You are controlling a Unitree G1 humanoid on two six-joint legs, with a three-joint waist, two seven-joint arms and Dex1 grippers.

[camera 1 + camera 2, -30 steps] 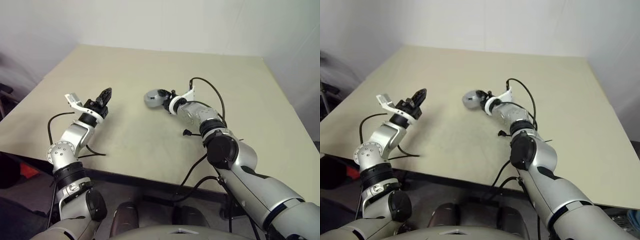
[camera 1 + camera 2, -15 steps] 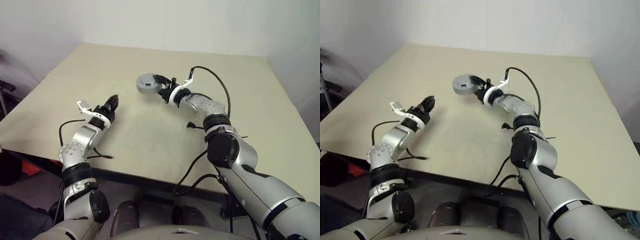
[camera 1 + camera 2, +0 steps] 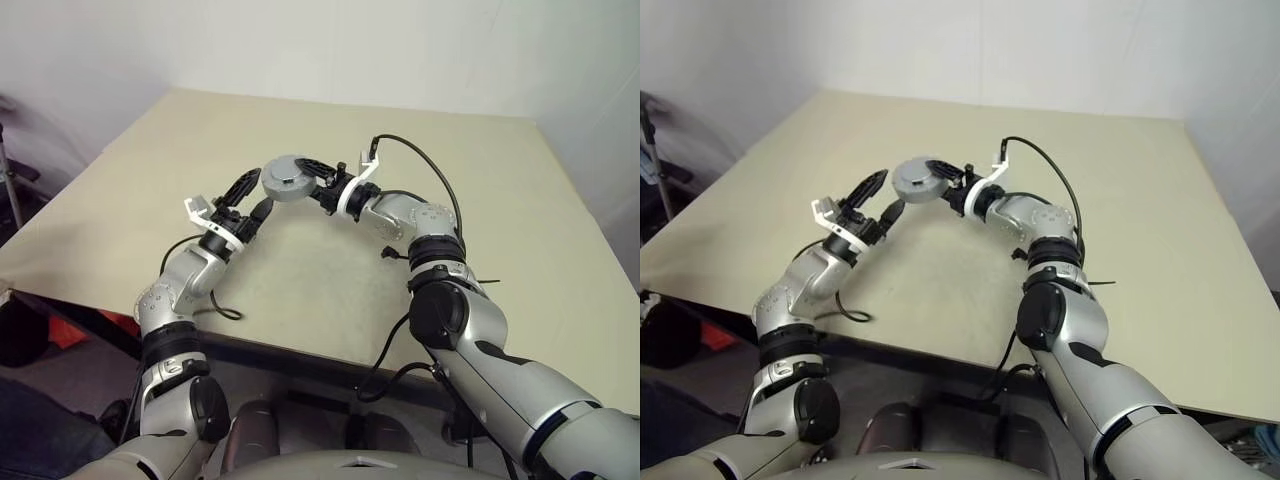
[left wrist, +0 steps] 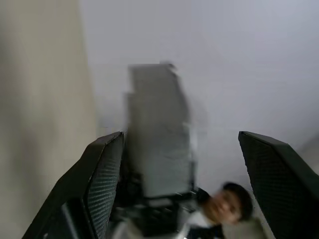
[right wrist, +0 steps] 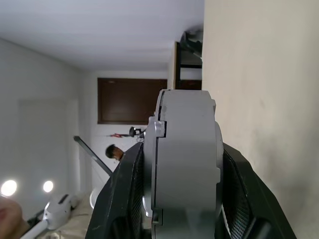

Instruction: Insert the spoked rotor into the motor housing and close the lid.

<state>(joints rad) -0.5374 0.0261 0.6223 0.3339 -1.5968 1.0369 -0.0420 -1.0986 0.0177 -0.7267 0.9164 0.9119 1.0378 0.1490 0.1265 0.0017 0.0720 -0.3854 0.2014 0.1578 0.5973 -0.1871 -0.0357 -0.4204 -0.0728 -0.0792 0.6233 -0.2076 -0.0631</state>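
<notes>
The right tool [image 3: 312, 178] is clamped on a round grey metal part, the motor housing [image 3: 285, 179] with its lid on, and holds it up in the air above the tabletop [image 3: 330, 270]. In the right wrist view the motor housing [image 5: 185, 164] is seen from its edge, thick and grey, with one black finger [image 5: 122, 199] pressed on each flat side. A thin line runs around the edge where the two halves meet. The left tool [image 3: 252, 199] sits just beside the housing, on the robot's left side of it, and points up toward it. Its two black fingers are wide apart and hold nothing. In the left wrist view the two fingers [image 4: 102, 179] stand far from each other, and the grey housing [image 4: 157, 134] shows blurred between them, close to one finger. I cannot tell if that finger touches it. The tabletop is pale beige. A black cable [image 3: 425, 175] loops up over the right arm, and another black cable [image 3: 215, 305] lies on the tabletop near the left arm. The spoked rotor cannot be seen from outside.
</notes>
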